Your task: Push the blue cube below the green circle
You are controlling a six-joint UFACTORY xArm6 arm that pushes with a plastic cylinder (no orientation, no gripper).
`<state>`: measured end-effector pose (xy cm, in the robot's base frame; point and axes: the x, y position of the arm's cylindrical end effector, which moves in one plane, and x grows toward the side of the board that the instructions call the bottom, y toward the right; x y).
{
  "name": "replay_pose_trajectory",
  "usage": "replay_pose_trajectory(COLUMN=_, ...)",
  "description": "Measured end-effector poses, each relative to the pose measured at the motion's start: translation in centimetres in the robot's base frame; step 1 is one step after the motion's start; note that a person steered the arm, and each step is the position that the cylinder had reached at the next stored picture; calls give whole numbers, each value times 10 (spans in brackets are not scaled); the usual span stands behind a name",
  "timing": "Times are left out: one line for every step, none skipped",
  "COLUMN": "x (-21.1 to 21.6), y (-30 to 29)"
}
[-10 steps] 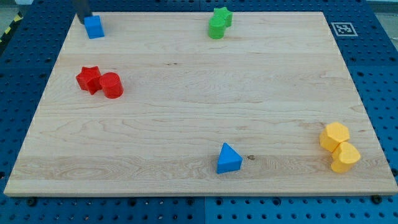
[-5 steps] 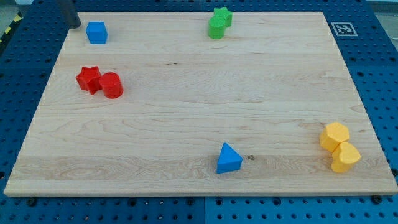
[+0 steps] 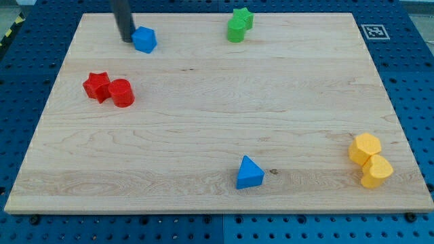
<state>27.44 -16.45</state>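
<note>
The blue cube (image 3: pixel 144 39) lies near the view's top, left of centre, turned at an angle. My tip (image 3: pixel 127 38) touches its left side. The green circle (image 3: pixel 236 30) sits at the top centre, well to the right of the cube, with a green star (image 3: pixel 243 16) touching it from above right.
A red star (image 3: pixel 97 86) and a red cylinder (image 3: pixel 122 93) sit together at the left. A blue triangle (image 3: pixel 249 173) lies at the bottom centre. Two yellow blocks (image 3: pixel 365 148) (image 3: pixel 376 171) sit at the bottom right. The wooden board (image 3: pixel 217 115) rests on a blue pegboard.
My tip went from the cube's upper left to its left side and pushed it right. The blue cube slid about 60 px right and rotated.
</note>
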Motion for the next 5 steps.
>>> replay_pose_trajectory(x=14, y=40)
replay_pose_trajectory(x=34, y=95)
replay_pose_trajectory(x=56, y=143)
replay_pose_trajectory(x=128, y=142)
replay_pose_trajectory(x=197, y=133)
